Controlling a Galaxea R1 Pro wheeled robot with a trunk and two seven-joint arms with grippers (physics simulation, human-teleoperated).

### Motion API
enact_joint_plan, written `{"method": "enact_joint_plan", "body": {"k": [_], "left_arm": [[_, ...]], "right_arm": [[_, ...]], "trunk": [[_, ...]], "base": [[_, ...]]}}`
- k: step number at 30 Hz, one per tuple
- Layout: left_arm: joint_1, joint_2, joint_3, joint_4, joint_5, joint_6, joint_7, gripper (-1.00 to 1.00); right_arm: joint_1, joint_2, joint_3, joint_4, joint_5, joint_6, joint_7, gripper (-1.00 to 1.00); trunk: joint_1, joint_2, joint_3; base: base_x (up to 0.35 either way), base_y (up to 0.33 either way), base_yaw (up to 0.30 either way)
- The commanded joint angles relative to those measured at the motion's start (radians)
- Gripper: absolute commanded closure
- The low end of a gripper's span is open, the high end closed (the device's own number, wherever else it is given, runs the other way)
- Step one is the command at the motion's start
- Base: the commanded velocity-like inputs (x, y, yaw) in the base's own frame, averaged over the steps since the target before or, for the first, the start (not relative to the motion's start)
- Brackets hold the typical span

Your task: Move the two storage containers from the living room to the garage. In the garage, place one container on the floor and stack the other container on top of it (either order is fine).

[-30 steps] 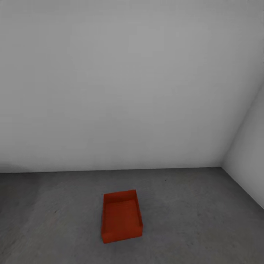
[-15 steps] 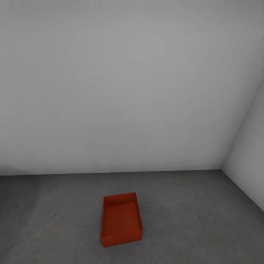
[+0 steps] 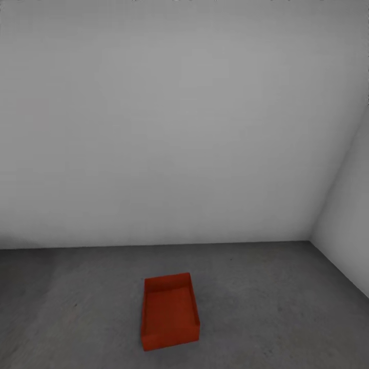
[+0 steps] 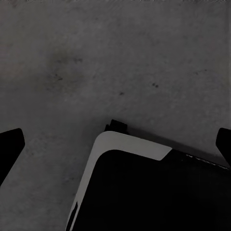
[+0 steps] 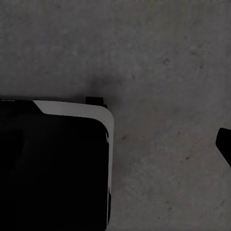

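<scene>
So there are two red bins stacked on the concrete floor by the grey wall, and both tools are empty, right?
Not quite. The head view shows one bin alone on the floor, open top up, nothing stacked on it. It does sit near the grey wall. The left tool is open and empty in its wrist view; the right wrist view shows just one fingertip, with nothing held.
</scene>
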Motion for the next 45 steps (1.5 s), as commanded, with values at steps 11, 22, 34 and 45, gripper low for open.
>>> {"method": "enact_joint_plan", "body": {"k": [11, 22, 34, 45], "left_arm": [[-0.001, -0.001, -0.007, 0.000, 0.007, -0.001, 0.002, -1.00], [-0.001, -0.002, -0.007, 0.002, 0.009, 0.000, 0.002, -1.00], [-0.001, -0.006, -0.007, 0.002, 0.009, 0.000, 0.002, -1.00], [-0.001, -0.006, -0.005, -0.005, 0.000, -0.004, 0.002, -1.00]], "right_arm": [[-0.002, 0.000, 0.009, 0.003, -0.010, -0.001, 0.000, -1.00], [-0.002, -0.001, 0.009, 0.003, -0.010, 0.000, 0.001, -1.00], [-0.002, -0.009, 0.008, 0.003, -0.010, 0.002, -0.010, -1.00], [0.007, -0.013, 0.006, 0.005, -0.105, -0.001, -0.013, -1.00]], "trunk": [[0.000, -0.002, 0.016], [0.000, -0.002, 0.033], [0.000, -0.002, 0.048], [0.000, -0.002, 0.050]], "base": [[0.000, 0.000, 0.000], [0.000, 0.000, 0.000], [0.000, 0.000, 0.000], [0.000, 0.000, -0.168]]}}
